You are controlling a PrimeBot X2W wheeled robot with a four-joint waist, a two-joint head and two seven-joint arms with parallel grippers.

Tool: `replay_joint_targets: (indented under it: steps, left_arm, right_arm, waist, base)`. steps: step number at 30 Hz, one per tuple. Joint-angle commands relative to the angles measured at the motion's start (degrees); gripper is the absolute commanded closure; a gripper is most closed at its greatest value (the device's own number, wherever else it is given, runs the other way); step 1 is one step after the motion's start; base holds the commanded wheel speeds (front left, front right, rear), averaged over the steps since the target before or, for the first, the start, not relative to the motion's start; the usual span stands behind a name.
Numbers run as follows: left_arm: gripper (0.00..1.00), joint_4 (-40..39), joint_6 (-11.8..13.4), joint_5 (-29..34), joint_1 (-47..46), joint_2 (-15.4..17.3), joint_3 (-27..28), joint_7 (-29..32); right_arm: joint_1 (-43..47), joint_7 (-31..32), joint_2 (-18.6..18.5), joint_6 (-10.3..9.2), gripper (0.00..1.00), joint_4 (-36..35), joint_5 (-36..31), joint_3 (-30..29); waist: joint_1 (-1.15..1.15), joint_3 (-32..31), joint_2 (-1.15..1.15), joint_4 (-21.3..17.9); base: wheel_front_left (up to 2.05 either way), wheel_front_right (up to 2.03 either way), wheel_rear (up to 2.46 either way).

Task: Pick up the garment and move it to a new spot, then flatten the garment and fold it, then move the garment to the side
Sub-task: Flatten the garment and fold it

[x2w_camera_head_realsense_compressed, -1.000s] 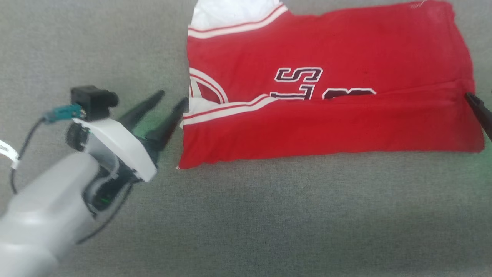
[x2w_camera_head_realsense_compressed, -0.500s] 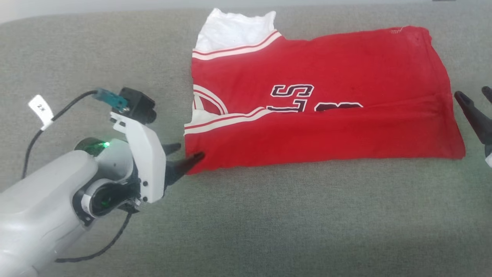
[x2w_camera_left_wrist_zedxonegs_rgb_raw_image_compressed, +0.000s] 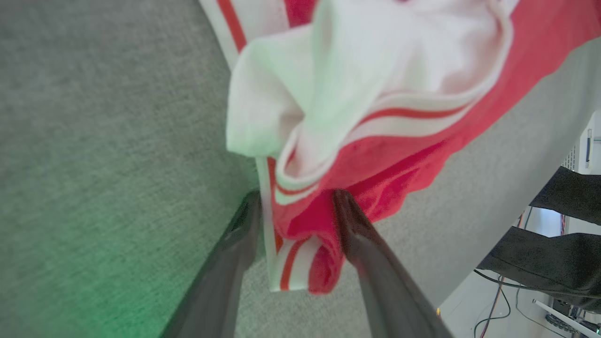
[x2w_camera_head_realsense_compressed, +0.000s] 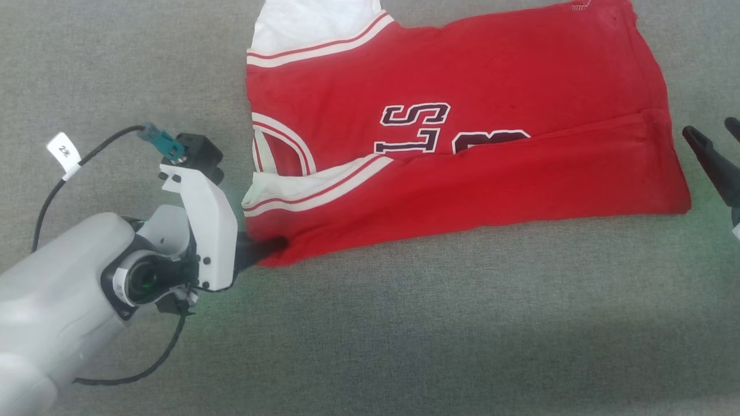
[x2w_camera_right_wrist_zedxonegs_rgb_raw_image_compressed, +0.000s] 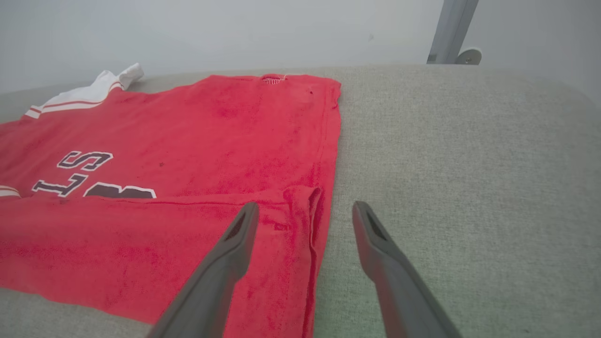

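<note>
Two grippers, one at either end of the jersey (x2w_camera_head_realsense_compressed: pixel 462 104), itself half-folded and flat on grey upholstery (x2w_camera_head_realsense_compressed: pixel 404 346). At the jersey's near-left corner, the left gripper (x2w_camera_head_realsense_compressed: pixel 272 245), still mostly open, closing around bunched striped trim (x2w_camera_left_wrist_zedxonegs_rgb_raw_image_compressed: pixel 291 263), probably to raise that end for another fold. Behind it the pale forearm (x2w_camera_head_realsense_compressed: pixel 52 300), low, reaching in from the jersey's left. Just off the jersey's right edge, the right gripper (x2w_camera_head_realsense_compressed: pixel 710 128), spread wide, empty, not touching, seemingly poised to take that side.

Left claw (x2w_camera_left_wrist_zedxonegs_rgb_raw_image_compressed: pixel 293 202) closing around garment (x2w_camera_head_realsense_compressed: pixel 462 75), right claw (x2w_camera_right_wrist_zedxonegs_rgb_raw_image_compressed: pixel 300 209) spread
</note>
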Motion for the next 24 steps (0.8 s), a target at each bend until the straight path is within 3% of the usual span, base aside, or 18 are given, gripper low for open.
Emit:
replay_joint_targets:
  steps: [1,6,13,20,21,22,23,24]
  left_arm:
    - [1.00,1.07,-0.11,-0.15,2.46,-2.22,-2.08,0.71]
    - [1.00,1.73,-1.48,-0.58,1.65,-3.31,-1.04,-0.29]
    - [1.00,1.42,-2.94,1.10,-0.07,-4.95,-0.95,-1.54]
    - [1.00,1.43,-3.69,2.90,-1.53,-7.05,-1.36,-2.60]
    - [1.00,1.58,-3.87,3.01,-1.68,-7.46,-1.45,-2.69]
    - [1.00,1.77,-4.12,3.26,-1.77,-7.79,-1.48,-2.99]
    - [1.00,1.98,-4.22,3.45,-1.77,-7.98,-1.44,-3.28]
    - [1.00,2.25,-4.42,3.49,-1.69,-8.14,-1.38,-3.57]
  right_arm:
    - [0.38,0.27,-0.08,0.00,0.00,-0.18,-0.47,-0.05]
    - [0.50,6.83,-2.35,0.00,0.00,-2.59,-1.17,1.55]
    - [-2.29,22.49,-5.91,-0.01,0.00,-6.10,-2.38,5.24]
    - [-3.60,33.97,-4.18,-0.13,0.00,-2.85,-4.01,8.04]
    - [-3.62,34.55,-3.90,-0.13,0.06,-2.48,-4.51,8.37]
    - [-3.59,34.71,-3.61,-0.14,0.53,-2.28,-4.73,8.45]
    - [-3.45,34.62,-3.23,-0.14,0.85,-2.25,-4.57,8.20]
    - [-3.17,34.07,-2.99,-0.13,1.00,-2.37,-4.15,7.76]
  waist:
    - [0.00,0.11,0.00,0.00]
    - [0.00,0.72,0.00,0.58]
    - [0.00,2.65,0.00,2.02]
    - [0.00,4.56,0.00,3.49]
    - [0.00,4.67,0.00,3.70]
    - [0.00,4.72,0.00,3.91]
    - [0.00,4.70,0.00,4.04]
    - [0.00,4.52,0.00,4.23]
  base:
    - [0.00,0.00,0.00]
    - [0.00,0.00,0.00]
    - [0.00,0.00,0.00]
    - [0.00,0.00,0.00]
    - [0.00,0.00,0.00]
    - [0.00,0.00,0.00]
    - [0.00,0.00,0.00]
    - [0.00,0.00,0.00]
